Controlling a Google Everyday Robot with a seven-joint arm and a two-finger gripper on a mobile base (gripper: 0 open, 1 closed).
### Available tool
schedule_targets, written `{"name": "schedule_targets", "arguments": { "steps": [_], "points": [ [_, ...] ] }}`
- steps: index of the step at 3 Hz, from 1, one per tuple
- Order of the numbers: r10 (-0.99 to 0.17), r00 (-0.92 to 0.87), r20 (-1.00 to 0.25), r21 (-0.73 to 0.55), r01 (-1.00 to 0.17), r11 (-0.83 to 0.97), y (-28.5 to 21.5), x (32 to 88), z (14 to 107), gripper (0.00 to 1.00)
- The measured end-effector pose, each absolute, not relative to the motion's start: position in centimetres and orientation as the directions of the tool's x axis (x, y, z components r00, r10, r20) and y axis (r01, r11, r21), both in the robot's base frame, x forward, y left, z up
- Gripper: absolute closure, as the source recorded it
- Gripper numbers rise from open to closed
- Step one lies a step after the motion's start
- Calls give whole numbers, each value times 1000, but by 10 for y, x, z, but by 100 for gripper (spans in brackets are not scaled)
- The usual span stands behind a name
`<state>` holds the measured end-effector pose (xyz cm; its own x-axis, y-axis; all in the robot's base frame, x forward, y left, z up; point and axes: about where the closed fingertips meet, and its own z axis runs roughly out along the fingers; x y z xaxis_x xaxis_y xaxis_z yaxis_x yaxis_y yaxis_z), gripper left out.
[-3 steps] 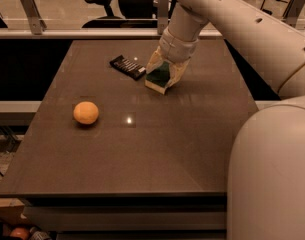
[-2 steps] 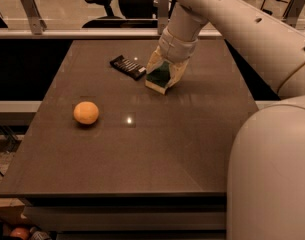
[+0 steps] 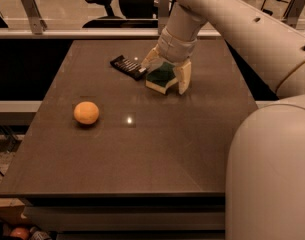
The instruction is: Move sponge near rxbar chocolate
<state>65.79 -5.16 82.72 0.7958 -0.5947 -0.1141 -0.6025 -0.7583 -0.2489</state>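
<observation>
The sponge (image 3: 159, 77), dark green on top with pale yellow foam below, lies on the table right beside the rxbar chocolate (image 3: 128, 66), a flat black bar with white lettering. The sponge's left end almost touches the bar's right end. My gripper (image 3: 167, 70) reaches down from the upper right and straddles the sponge. One finger (image 3: 150, 59) stands at the sponge's back left and the other at its right. The jaws are spread a little wider than the sponge, which rests on the table.
A round orange fruit (image 3: 86, 112) sits at the left middle of the dark brown table (image 3: 142, 149). My arm and body fill the right side of the view. Office chairs and a railing stand behind the table's far edge.
The fingers have spread fully apart around the sponge. The sponge, bar and orange stay where they were.
</observation>
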Motion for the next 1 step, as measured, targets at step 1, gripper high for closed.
{"name": "schedule_targets", "arguments": {
  "steps": [1],
  "points": [
    [-595,796,-114,-249,-602,-758,-52,658,827,0]
  ]
}}
